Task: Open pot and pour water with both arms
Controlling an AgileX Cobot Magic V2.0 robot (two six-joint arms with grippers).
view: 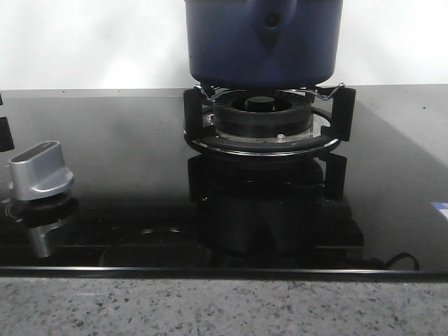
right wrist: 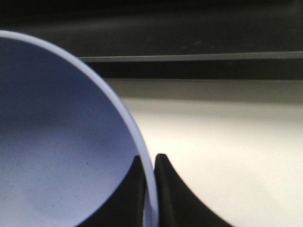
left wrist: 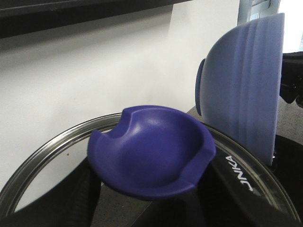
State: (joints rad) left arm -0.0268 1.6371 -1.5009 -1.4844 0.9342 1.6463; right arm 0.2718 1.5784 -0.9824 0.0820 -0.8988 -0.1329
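A dark blue pot (view: 263,42) sits on the black burner ring (view: 264,126) of a glass stove (view: 140,182), its handle stub facing the camera, on a speckled bench (view: 210,308). The left hand (left wrist: 151,208) pinches the blue knob (left wrist: 151,156) of a glass lid (left wrist: 42,161), apparently lifted clear so the pot stands open. The right hand (right wrist: 150,189) is pressed together on the rim of a pale blue bowl (right wrist: 61,142), which the left wrist view shows tipped on its side, likely for pouring water. Where the bowl hangs relative to the pot cannot be told. A silver dial (view: 40,170) sits at the stove's left.
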